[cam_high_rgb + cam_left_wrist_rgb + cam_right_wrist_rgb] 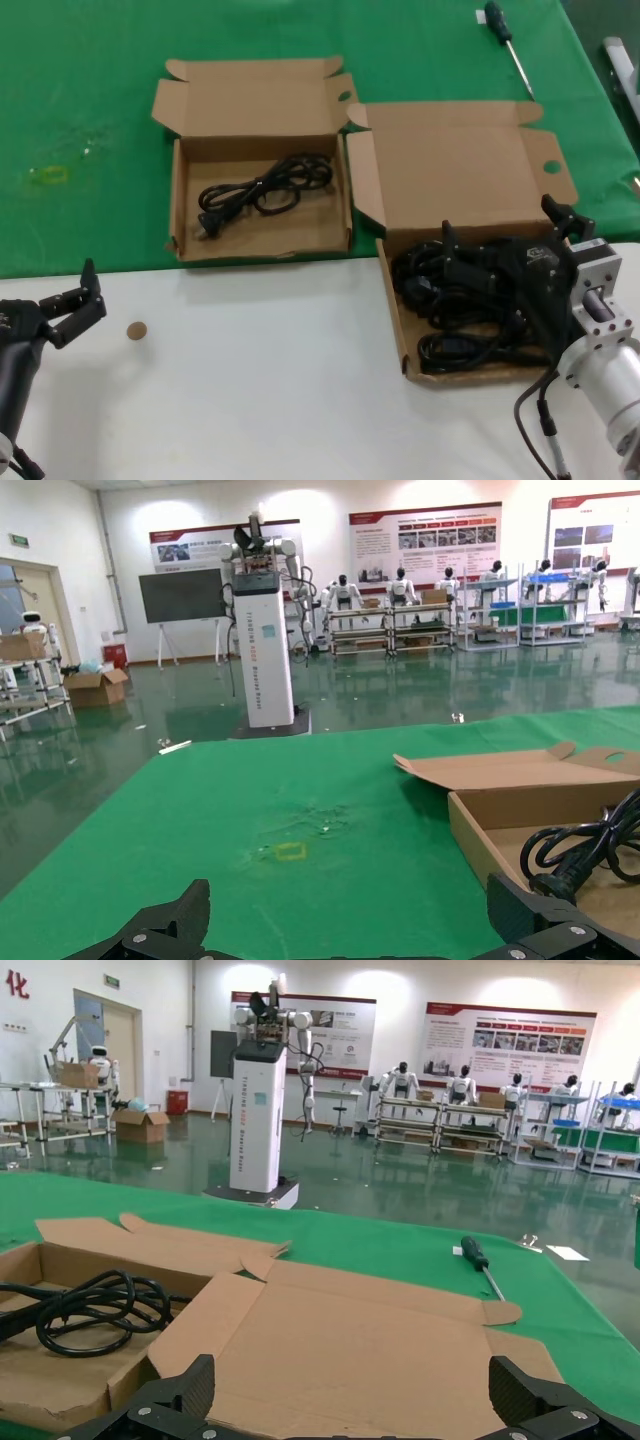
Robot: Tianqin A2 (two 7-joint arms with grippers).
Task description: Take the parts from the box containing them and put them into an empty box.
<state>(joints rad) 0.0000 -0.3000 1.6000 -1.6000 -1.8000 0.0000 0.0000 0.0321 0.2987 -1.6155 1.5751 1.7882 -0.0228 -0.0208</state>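
The larger cardboard box (455,170) stands at the right with its tall lid open and holds several black power cords (450,300). My right gripper (505,225) hangs open just above those cords, holding nothing. Its wrist view shows the fingers (195,1385) spread in front of the lid panel (380,1350). The smaller box (260,110) sits at centre left with one cord bundle (265,190) inside; both show in the left wrist view, the box (480,830) and the cord (580,850). My left gripper (78,300) is open and empty at the near left over the white table.
A screwdriver (505,40) lies on the green mat (80,100) behind the larger box. A small brown disc (136,330) lies on the white table near my left gripper. A faint yellow mark (50,175) is on the mat at the left.
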